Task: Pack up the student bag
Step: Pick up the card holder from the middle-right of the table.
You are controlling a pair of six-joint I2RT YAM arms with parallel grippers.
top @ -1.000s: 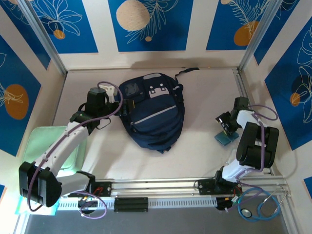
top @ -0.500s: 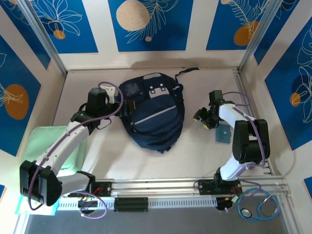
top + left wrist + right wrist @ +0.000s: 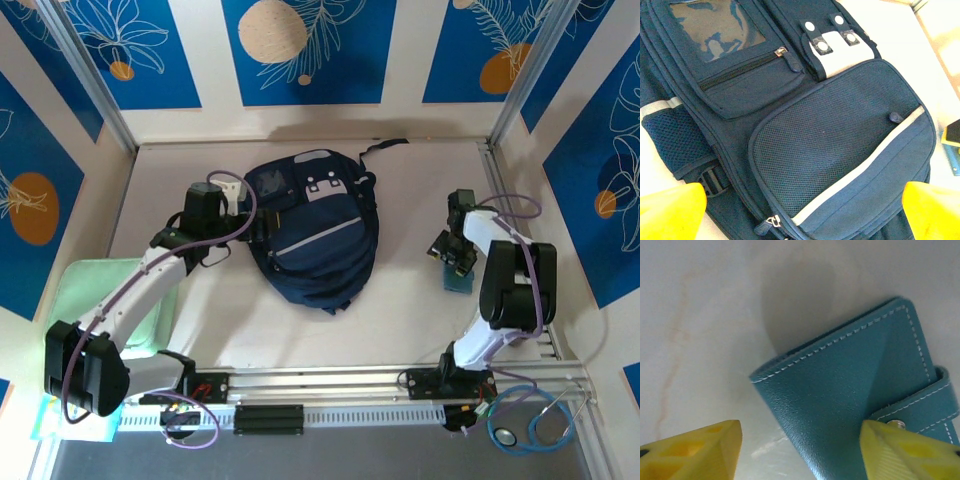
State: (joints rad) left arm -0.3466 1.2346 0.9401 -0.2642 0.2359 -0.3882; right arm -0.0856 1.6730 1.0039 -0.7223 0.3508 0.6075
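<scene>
Top external view showed the student bag (image 3: 315, 235) lying flat near the middle of the table (image 3: 400, 310), a little left of centre. Its front faced up and a black strap (image 3: 385, 146) trailed off at the far end. It was dark navy fabric with a clear window pocket, a small pocket with its zip drawn across, and a white patch (image 3: 837, 42) with snap tabs. A broad mesh-fronted pocket (image 3: 835, 135) was crossed by a pale stripe.

The left gripper (image 3: 258, 222) sat at the bag's left edge, its yellow fingers (image 3: 670, 210) spread as wide as they go, one to each side of the mesh pocket, gripping nothing.

Well to the right, bare table between it and the bag, a teal wallet (image 3: 850, 405) with white stitching and a snap strap lay flat. The right gripper (image 3: 452, 255) was low over it with its jaws partly apart. One finger was above the tabletop, the other above the wallet near the snap, neither clamping it.

A pale green tray (image 3: 100, 295) lay at the left edge under the left arm. A stethoscope (image 3: 530, 422) rested beyond the front rail on the right.
</scene>
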